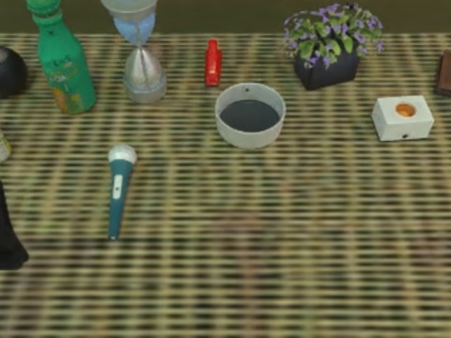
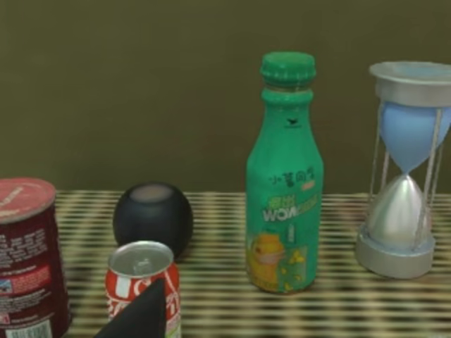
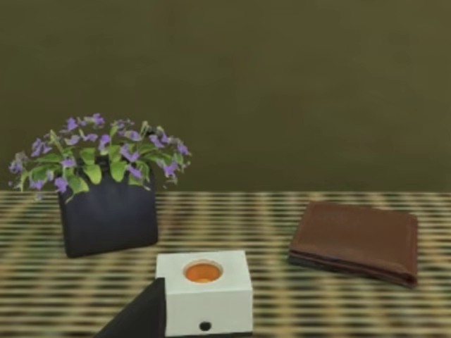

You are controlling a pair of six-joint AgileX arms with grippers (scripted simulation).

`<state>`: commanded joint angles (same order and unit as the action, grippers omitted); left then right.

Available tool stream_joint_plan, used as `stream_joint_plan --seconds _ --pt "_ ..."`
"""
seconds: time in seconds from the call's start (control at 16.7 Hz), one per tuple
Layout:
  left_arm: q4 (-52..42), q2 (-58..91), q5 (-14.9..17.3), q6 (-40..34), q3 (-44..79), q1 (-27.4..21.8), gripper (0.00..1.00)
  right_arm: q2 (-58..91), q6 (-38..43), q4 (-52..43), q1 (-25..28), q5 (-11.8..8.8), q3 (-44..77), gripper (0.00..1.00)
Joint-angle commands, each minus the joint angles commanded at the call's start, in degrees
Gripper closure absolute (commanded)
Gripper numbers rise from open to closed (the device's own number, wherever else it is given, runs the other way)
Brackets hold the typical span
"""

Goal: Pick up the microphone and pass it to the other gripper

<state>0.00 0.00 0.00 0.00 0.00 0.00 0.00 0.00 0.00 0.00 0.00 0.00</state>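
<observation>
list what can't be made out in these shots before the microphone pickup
- Left gripper: top view shows only a black part of the left arm at the left edge; the frame cuts off its fingers.
- Right gripper: absent from the top view; its wrist view shows one dark tip.
- Wallet: top view's right edge crops it.
- Microphone: in neither wrist view.
- Green bottle label: print too small.

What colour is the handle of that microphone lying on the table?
Teal, with a small white switch strip; the microphone has a whitish-grey head. The top view shows it best.
</observation>
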Motion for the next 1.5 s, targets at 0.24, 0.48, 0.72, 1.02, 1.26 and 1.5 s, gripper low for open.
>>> stream_joint_plan --seconds 0.24,0.48,0.72,1.02,1.26,1.5 --pt "-1.1 1.8 0.2 -0.4 1.6 -0.6 0.0 0.0 0.0 0.0 0.0 0.0 0.0 0.0" --pt "-7.4 12.7 0.4 -2.3 10.0 -3.3 0.0 0.0 0.0 0.0 0.0 0.0 0.0 0.0" --pt "-16.9 31.9 0.0 -5.5 23.2 -6.7 0.0 0.0 0.0 0.0 0.0 0.0 0.0 0.0" --pt "-30.2 60.8 -0.7 -10.2 42.3 -11.3 0.0 0.0 0.0 0.0 0.0 0.0 0.0 0.0" --pt "-39.9 82.5 -1.2 -13.5 56.3 -14.9 0.0 0.0 0.0 0.0 0.0 0.0 0.0 0.0" --pt "-47.2 98.2 -1.4 -16.0 66.3 -17.6 0.0 0.0 0.0 0.0 0.0 0.0 0.0 0.0"
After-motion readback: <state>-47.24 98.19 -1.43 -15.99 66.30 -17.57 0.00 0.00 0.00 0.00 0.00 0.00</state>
